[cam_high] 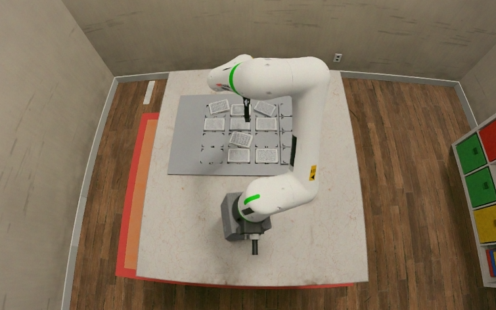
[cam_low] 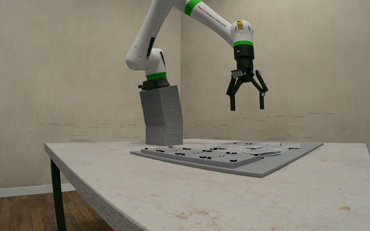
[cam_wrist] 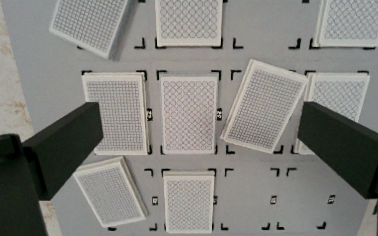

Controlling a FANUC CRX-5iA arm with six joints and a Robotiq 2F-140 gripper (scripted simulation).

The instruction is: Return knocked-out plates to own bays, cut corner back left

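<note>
Table [cam_high: 188, 246] [cam_low: 209, 186]: pale, veined | floor [cam_high: 396, 230] [cam_low: 5, 210]: brown wood | jaws [cam_high: 246, 111] [cam_low: 247, 109]: wide apart, holding nothing

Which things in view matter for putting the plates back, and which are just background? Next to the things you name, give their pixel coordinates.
Part of the job:
- three askew plates [cam_high: 219, 107] [cam_high: 265, 108] [cam_high: 241, 139]
- deck [cam_high: 190, 134] [cam_low: 292, 160]
- gripper [cam_high: 246, 115] [cam_low: 247, 109] [cam_wrist: 201, 120]

Just lying about:
- cube shelf [cam_high: 477, 246]
- red-and-orange mat [cam_high: 136, 199]
- wall outlet [cam_high: 337, 57]

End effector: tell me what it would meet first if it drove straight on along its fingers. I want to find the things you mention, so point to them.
Most likely the flat plate in bay 32 [cam_high: 237, 125] [cam_wrist: 188, 115], below the end effector [cam_high: 246, 111] [cam_low: 247, 109] [cam_wrist: 201, 120]; exactly where it would land is uncertain from these angles.
</note>
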